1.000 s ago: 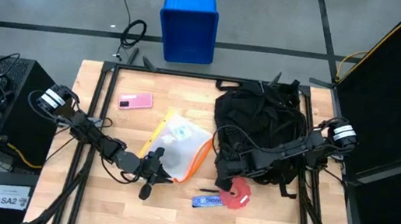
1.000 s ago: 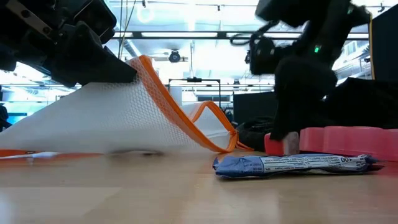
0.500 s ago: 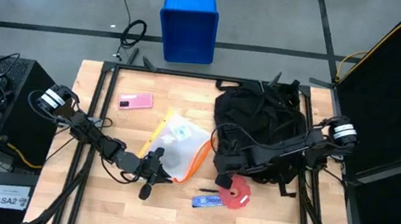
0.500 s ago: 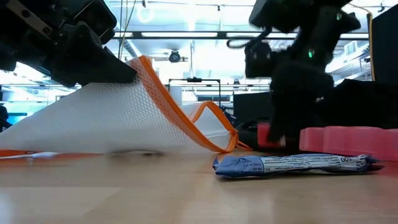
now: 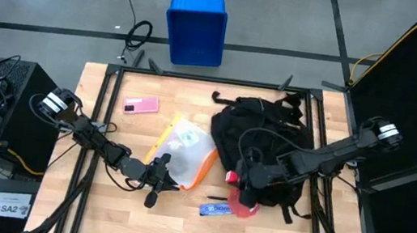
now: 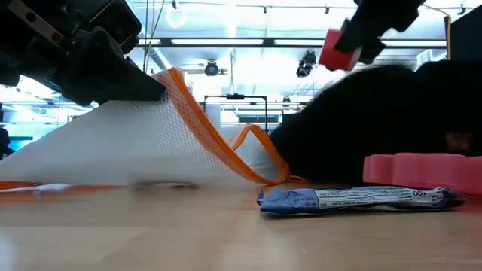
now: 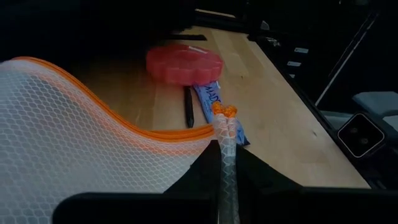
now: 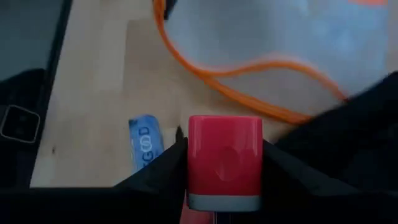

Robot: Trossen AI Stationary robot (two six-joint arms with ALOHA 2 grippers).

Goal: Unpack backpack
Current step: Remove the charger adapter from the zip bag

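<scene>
The black backpack [image 5: 267, 137] lies on its side at the table's right. In front of it my right gripper [image 5: 234, 177] is shut on a small red block [image 8: 224, 158], also seen high up in the low view as the red block [image 6: 340, 50]. My left gripper [image 5: 161, 177], near the table's front middle, is shut on a white mesh pouch [image 5: 187, 150] with an orange zip edge. The pouch [image 6: 135, 143] slopes up from the tabletop to that gripper. My left gripper pinches the pouch's near corner [image 7: 226, 134], where the orange zip edge ends, between its two fingers. The fingers come nearly level from the table's left. That corner is raised and the rest of the pouch lies on the table. My right gripper pinches the red block by two opposite sides [image 8: 194, 162] between its two fingers [image 8: 166, 167]. The fingers slant down from the table's right. The block is lifted clear of the table, above the pink disc.
A pink round disc [image 5: 246, 206], a blue wrapped bar [image 5: 216, 210] and a black pen [image 5: 217, 199] lie near the front edge under my right gripper. A pink flat item [image 5: 140, 105] lies far left. A blue crate [image 5: 196, 29] stands on the floor beyond the table.
My right gripper has risen steeply from the tabletop beside the pink disc, carrying the red block up with it. The backpack has shifted toward the table's left, and a strap now sticks out at its far left.
</scene>
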